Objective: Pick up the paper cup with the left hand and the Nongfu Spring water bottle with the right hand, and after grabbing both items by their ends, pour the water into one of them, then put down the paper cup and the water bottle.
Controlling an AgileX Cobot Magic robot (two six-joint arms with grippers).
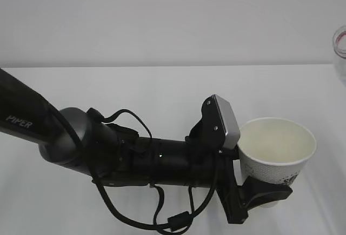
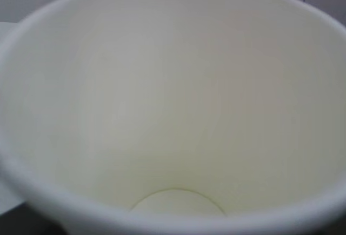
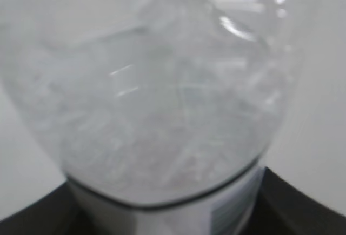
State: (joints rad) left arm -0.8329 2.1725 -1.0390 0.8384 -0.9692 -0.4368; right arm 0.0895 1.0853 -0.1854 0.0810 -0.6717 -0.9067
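Plain, flat white table surface fills the lower part of the exterior view, its far edge meeting a bare pale grey wall along a straight horizontal line. Lighting is even and diffuse, with only faint shadows on the tabletop.

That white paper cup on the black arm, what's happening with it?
The left hand holds the small white tapered paper cup near its base, tipped slightly, mouth open and apparently empty. The right hand, itself out of view, carries the clear plastic water bottle; its neck shows at the far right. No pouring is visible.
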